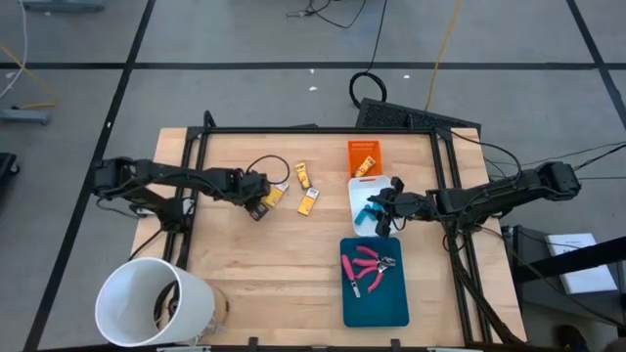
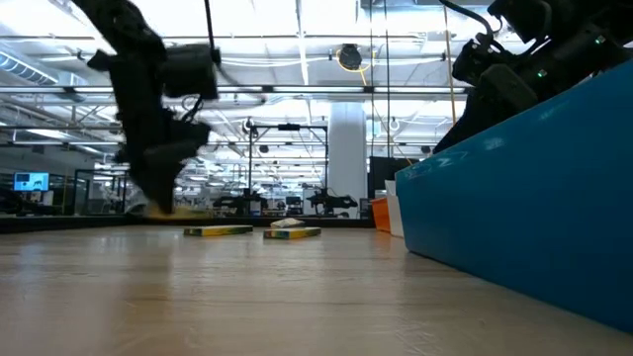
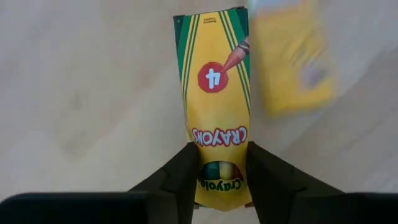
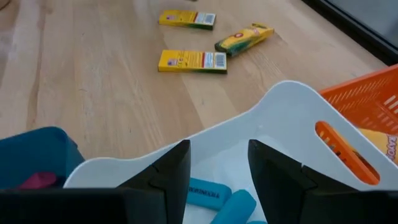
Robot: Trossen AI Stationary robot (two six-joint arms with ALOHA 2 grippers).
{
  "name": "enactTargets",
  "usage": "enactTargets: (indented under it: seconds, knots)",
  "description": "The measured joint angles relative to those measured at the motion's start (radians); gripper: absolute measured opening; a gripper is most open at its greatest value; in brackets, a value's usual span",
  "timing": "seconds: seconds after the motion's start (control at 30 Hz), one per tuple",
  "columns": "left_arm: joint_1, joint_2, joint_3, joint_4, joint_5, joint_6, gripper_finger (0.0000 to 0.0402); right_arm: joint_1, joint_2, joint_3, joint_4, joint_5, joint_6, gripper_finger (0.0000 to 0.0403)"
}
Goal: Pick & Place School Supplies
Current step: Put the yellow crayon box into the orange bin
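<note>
Left gripper [image 3: 217,171] pinches a crayon box [image 3: 214,93] above the desk [image 1: 254,264], at 9 o'clock of the other three crayon boxes [image 1: 307,188]. Right gripper [image 1: 383,213] hovers over the white tray [image 4: 273,118], jaws spread, blue erasers [image 4: 217,198] beneath. Pliers [image 1: 370,266] lie in the teal tray [image 1: 386,305].

Wooden table [image 1: 254,264]: trays [image 1: 375,298], crayon boxes [image 1: 309,201], bucket [image 1: 152,301].

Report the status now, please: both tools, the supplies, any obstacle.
Left tool shut on crayon box. Right tool open over white tray, blue pieces below. Three crayon boxes loose. No obstacle seen.
</note>
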Motion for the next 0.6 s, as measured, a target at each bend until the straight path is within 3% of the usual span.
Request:
enactTargets:
  seconds: [0.2, 0.4, 0.6]
  knots:
    - [-0.055, -0.082, 0.069, -0.026, -0.111, 0.131, 0.0109, 0.000, 0.000, 0.000, 0.051, 0.001, -0.004, 0.0155]
    - [-0.147, -0.087, 0.161, 0.009, -0.258, 0.325, 0.0108, 0.000, 0.021, 0.001, 0.289, 0.002, 0.027, 0.0155]
    - [-0.261, -0.072, 0.180, 0.261, -0.362, 0.658, 0.0108, -0.022, 0.119, 0.000, 0.501, -0.053, 0.103, 0.0161]
